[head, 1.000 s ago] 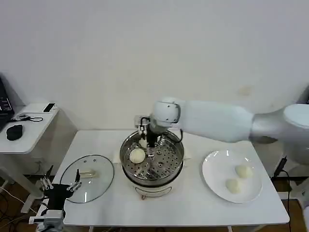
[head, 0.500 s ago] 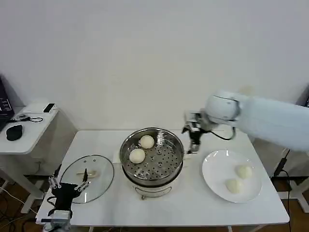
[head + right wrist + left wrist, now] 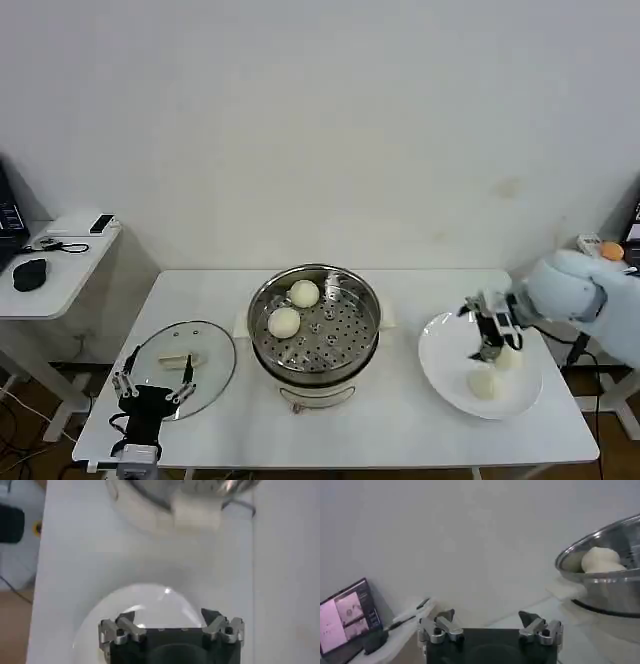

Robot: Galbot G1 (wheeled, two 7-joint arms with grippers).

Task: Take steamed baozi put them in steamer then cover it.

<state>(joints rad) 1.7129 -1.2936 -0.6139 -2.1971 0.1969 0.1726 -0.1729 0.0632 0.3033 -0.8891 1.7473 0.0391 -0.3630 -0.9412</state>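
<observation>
— Since two baozi [image 3: 304, 293] already sit on the perforated tray of the steamer [image 3: 315, 322] at the middle of the bench [image 3: 400, 420], what is the step in hand?

— Fetching the third. The right hand [image 3: 489, 349] hangs over the white plate [image 3: 443, 373] near the bench's right edge, right at the plate's two buns [image 3: 484, 383], fingers apart and nothing between them.

— How should it go about it?

— I judge it best to settle on one bun, bring the fingers down on either side of its widest part, and close softly; dough like this likely dents or slips if pinched hard. It should also avoid nudging the neighbouring bun, which lies just beside.

— And the cover?

— The cover [image 3: 190, 365] lies flat near the bench's front left corner, handle up. The left hand [image 3: 154, 394] waits at that front edge, just at the cover's rim, fingers apart and empty. It need not move until all four buns are in.
</observation>
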